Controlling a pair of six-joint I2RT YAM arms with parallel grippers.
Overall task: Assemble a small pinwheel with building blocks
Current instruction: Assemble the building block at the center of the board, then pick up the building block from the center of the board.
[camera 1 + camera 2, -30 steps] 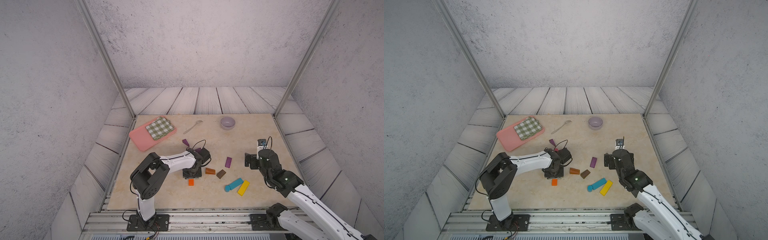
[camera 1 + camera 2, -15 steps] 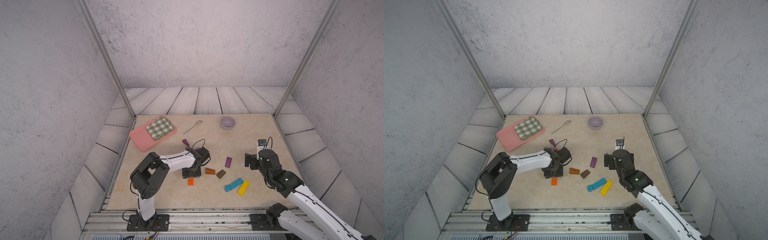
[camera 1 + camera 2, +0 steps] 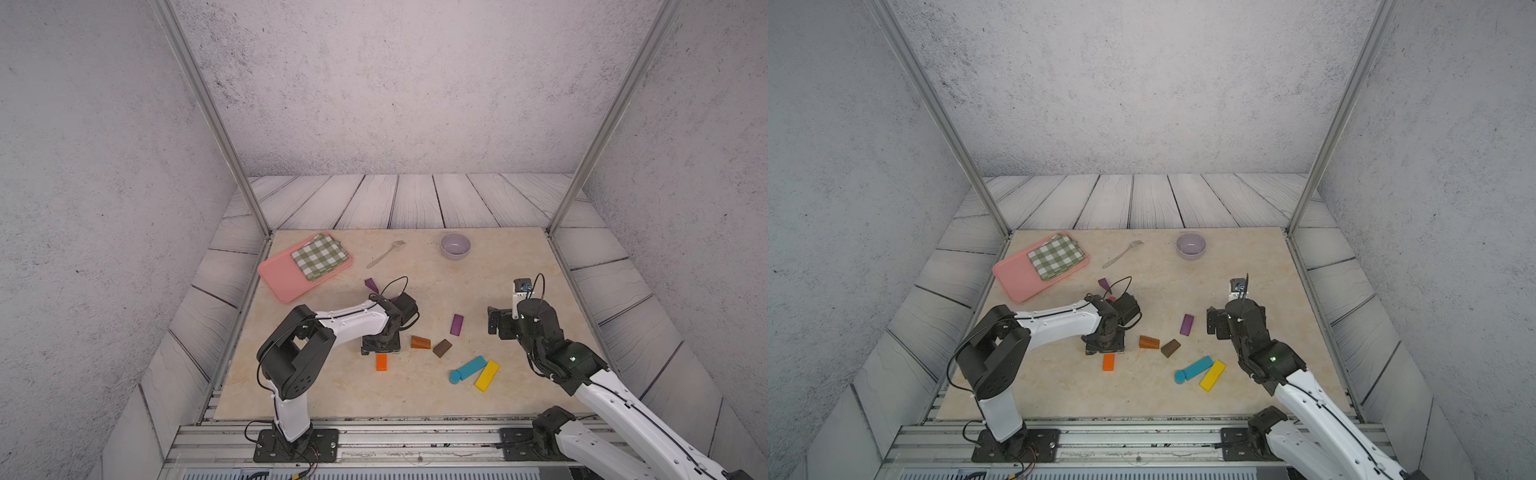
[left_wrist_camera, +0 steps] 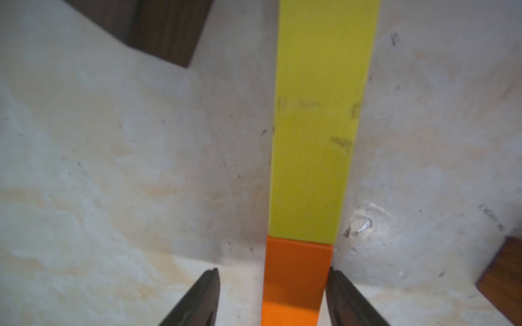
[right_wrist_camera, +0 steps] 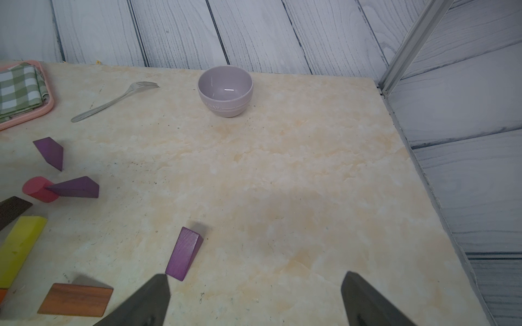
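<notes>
The left gripper (image 4: 272, 269), jaws apart, straddles the flat orange wooden bar (image 4: 296, 271) butted against the flat yellow wooden bar (image 4: 316, 127) on the surface (image 4: 113, 169), a light, stiff, probably slick piece best pinched across its long edges, while the right gripper (image 5: 255, 275) gapes empty.
</notes>
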